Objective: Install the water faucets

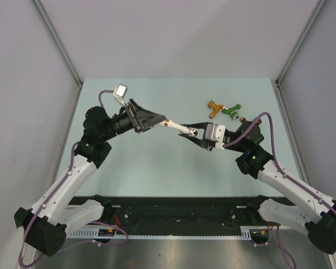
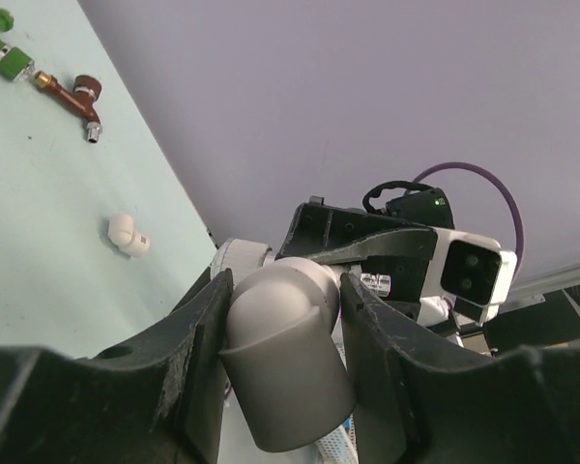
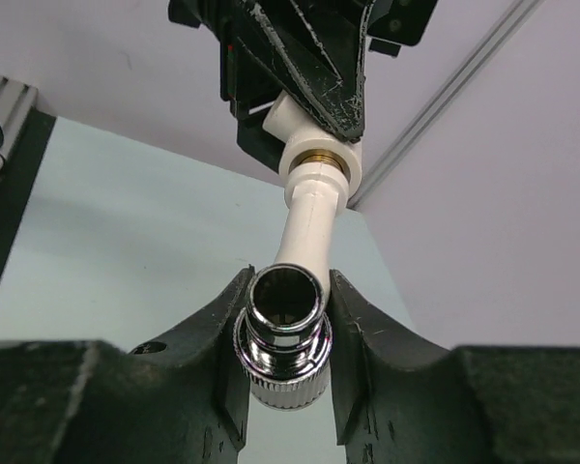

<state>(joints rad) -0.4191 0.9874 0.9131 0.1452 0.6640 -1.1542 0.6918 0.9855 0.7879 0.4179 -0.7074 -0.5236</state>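
The white faucet hangs in the air between my two grippers. My right gripper is shut on its silvery knob. The white stem runs up into a white elbow connector with a brass ring. My left gripper is shut on that connector. The orange faucet and the green faucet lie on the table at the back right. The dark red faucet lies next to the green one.
A second white elbow connector lies loose on the pale green table. Grey walls with metal posts close in the left, back and right. A black rail runs along the near edge.
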